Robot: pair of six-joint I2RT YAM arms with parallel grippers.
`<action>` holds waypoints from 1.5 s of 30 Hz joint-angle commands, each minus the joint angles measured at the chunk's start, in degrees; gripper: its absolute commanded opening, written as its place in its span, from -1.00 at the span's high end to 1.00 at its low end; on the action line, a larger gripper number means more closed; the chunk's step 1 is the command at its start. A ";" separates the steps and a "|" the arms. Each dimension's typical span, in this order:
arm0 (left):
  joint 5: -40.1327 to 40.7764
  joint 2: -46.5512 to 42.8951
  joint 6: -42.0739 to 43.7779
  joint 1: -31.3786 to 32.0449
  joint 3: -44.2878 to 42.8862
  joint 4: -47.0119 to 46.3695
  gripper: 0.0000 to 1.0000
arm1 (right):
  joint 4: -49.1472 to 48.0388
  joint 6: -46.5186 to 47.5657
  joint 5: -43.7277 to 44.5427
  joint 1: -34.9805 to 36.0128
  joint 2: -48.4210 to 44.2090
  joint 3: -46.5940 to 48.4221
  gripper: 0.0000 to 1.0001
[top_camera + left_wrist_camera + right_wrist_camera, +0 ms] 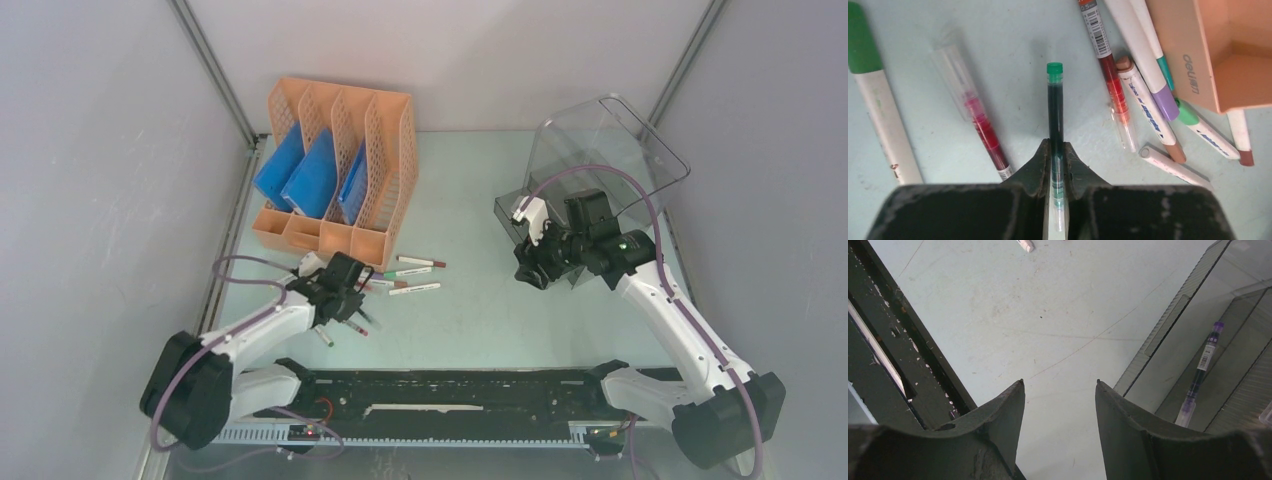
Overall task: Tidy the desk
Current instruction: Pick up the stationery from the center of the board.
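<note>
Left claw (1056, 146) pinched on green pen (1055, 100); right claw (1059, 383) agape.

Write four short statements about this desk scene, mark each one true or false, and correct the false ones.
1. The left gripper is closed on a green pen. True.
2. The right gripper holds a red pen. False: its jaws stand open and empty above the bare desk.
3. A purple pen lies inside the clear plastic drawer box. True.
4. The orange file rack is empty. False: blue folders stand in its slots.
</note>
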State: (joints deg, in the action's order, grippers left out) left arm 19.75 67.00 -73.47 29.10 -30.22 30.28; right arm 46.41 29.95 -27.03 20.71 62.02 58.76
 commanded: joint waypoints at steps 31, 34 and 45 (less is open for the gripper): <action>-15.82 -23.31 21.27 9.27 14.73 -57.40 1.00 | -2.30 -3.98 -31.66 -1.10 -0.03 -0.25 -0.23; -15.51 -18.64 22.85 11.82 12.21 -62.86 1.00 | -3.05 -5.02 -33.31 -1.07 0.48 -0.25 -0.24; -13.79 -3.74 24.75 18.90 3.06 -73.33 1.00 | -5.74 -9.26 -34.31 -0.96 3.23 -0.29 -0.28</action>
State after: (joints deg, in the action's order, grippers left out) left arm 4.51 60.45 -51.42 45.43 -23.00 -36.40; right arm 43.20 23.18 -60.20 19.86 64.60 58.63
